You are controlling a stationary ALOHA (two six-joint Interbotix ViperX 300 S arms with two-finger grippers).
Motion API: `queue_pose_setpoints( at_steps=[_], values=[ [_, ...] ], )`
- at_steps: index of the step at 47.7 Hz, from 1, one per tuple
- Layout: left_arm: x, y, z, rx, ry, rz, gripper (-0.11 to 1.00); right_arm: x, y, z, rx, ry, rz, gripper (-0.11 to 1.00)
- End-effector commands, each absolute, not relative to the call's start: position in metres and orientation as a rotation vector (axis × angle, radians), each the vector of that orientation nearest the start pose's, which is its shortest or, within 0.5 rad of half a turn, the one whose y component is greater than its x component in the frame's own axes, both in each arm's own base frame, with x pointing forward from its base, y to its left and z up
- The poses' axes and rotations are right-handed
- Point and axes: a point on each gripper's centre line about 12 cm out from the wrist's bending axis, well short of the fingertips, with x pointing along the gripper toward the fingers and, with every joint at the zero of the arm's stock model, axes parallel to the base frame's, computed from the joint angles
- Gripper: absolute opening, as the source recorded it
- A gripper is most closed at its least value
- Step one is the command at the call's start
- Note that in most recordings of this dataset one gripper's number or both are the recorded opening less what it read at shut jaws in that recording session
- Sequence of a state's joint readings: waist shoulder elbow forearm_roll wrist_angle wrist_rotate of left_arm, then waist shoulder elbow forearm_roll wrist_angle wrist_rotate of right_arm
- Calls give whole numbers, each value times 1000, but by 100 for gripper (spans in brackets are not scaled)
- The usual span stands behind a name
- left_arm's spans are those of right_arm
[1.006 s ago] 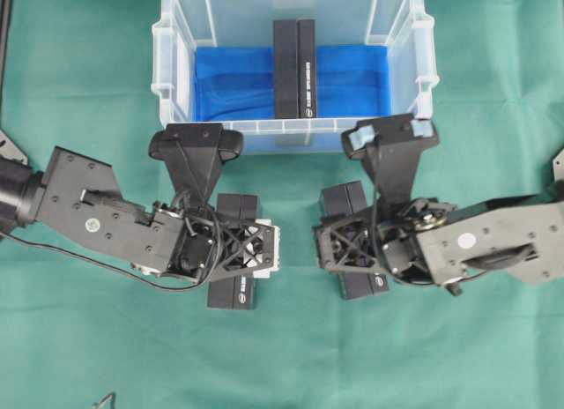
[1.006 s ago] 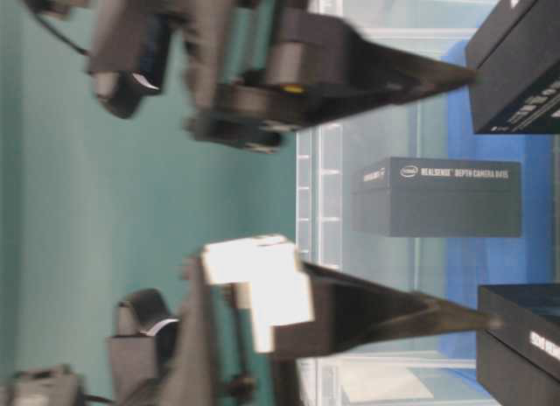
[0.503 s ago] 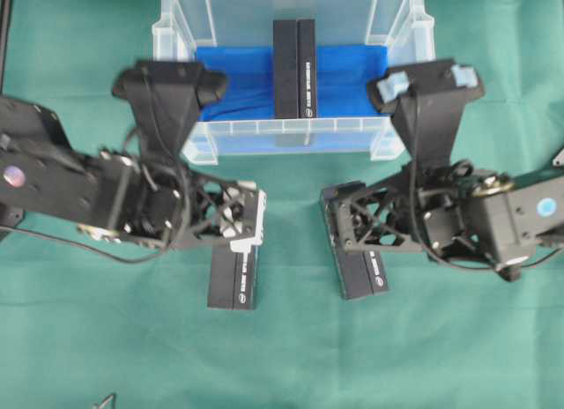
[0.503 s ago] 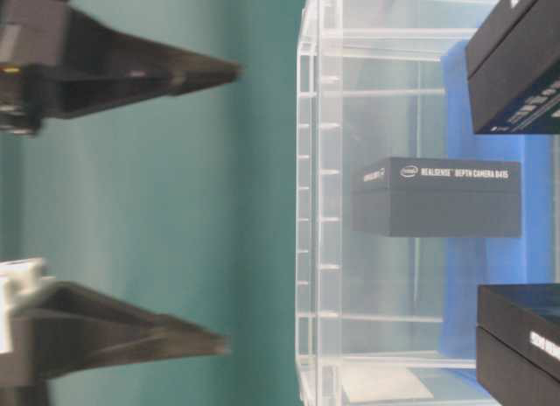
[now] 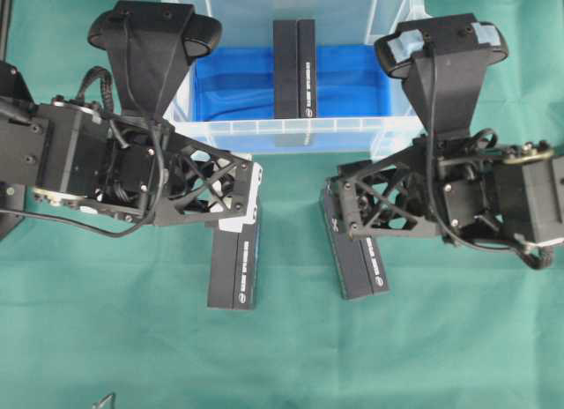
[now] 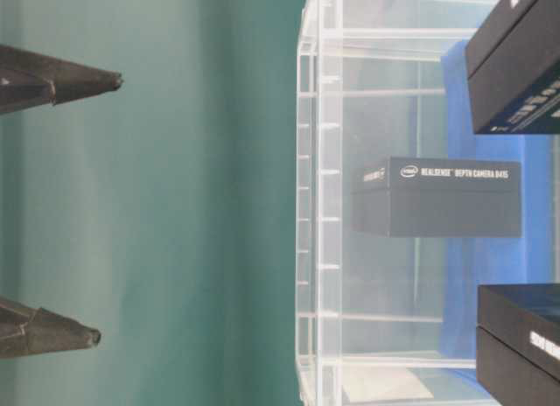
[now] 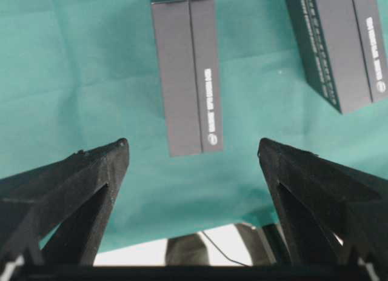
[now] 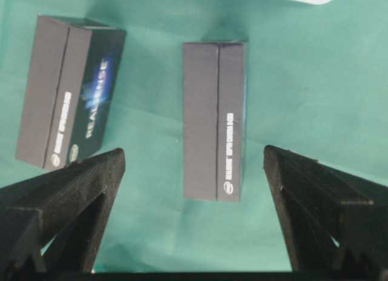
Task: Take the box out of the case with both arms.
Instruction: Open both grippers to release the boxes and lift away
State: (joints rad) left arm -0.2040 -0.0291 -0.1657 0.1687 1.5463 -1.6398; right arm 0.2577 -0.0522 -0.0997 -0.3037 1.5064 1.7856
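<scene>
The case (image 5: 352,136) stands at the back middle of the green cloth, and its clear wall (image 6: 319,222) fills the right half of the table-level view. One black box (image 5: 293,70) stands on edge on the blue sheet inside it, also seen through the wall (image 6: 437,196). My left gripper (image 7: 193,145) is open and empty, high above the cloth in front of the case. My right gripper (image 8: 194,149) is likewise open, empty and raised. Neither touches the case or that box. Overhead, the left arm's lattice frame (image 5: 207,184) and the right arm's (image 5: 388,202) hover just in front of the case.
Two more black boxes lie on the cloth in front of the case, a left one (image 5: 233,272) and a slightly tilted right one (image 5: 361,263), each under an arm. The arms' upper parts overlap the case's front corners from above. The table's front edge shows in the left wrist view.
Both arms have risen from low over the two boxes on the cloth. In the table-level view their fingers have risen far above the case rim. The jaws stayed wide.
</scene>
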Motion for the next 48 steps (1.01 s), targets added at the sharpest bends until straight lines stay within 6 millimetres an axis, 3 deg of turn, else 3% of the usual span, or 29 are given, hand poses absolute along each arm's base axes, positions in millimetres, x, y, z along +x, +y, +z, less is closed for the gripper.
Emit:
queue_pose_setpoints(
  at_steps=[1,34,48],
  values=[
    [365,-53,385,-1145,961,991,91,357,57,382,1158,812,-1057,93],
    [365,-54,385,-1142,962,987,91,357,57,382,1157,816,-1055,93],
    [355,-56,389,-1137,971,985,91,348,55,392,1155,814,-1025,93]
  ],
)
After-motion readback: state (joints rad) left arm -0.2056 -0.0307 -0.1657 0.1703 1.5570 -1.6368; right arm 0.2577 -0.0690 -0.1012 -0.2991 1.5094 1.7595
